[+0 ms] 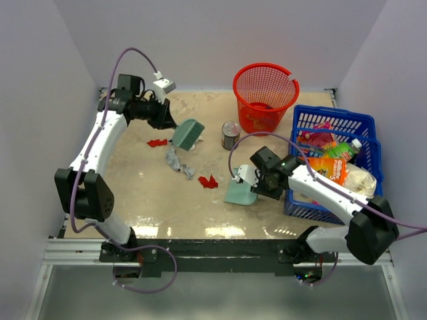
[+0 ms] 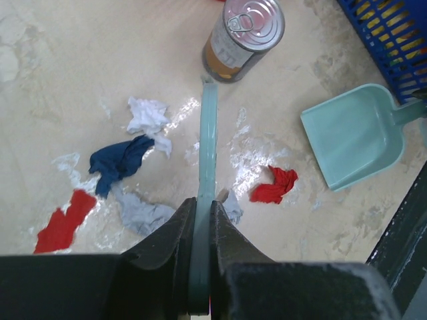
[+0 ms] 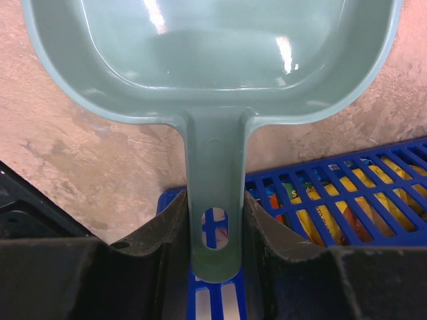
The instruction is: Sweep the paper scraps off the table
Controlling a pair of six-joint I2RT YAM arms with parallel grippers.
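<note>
My left gripper (image 1: 164, 118) is shut on the handle of a teal hand brush (image 1: 189, 133), held edge-on between the jaws in the left wrist view (image 2: 207, 153). On the beige table (image 1: 140, 193), paper scraps lie near it: white (image 2: 148, 115), dark blue (image 2: 120, 160), red (image 2: 63, 221), grey-blue (image 2: 143, 213) and another red one (image 2: 275, 187). The top view shows red scraps (image 1: 157, 142) (image 1: 208, 181) and a grey-blue one (image 1: 175, 160). My right gripper (image 1: 259, 181) is shut on the handle of a teal dustpan (image 3: 213, 60), whose pan rests on the table (image 1: 240, 193).
A tin can (image 1: 230, 135) stands upright mid-table, just beyond the brush tip (image 2: 243, 37). A red mesh basket (image 1: 265, 97) stands at the back. A blue crate (image 1: 333, 123) of packaged goods sits at the right, right behind my right gripper (image 3: 333, 193).
</note>
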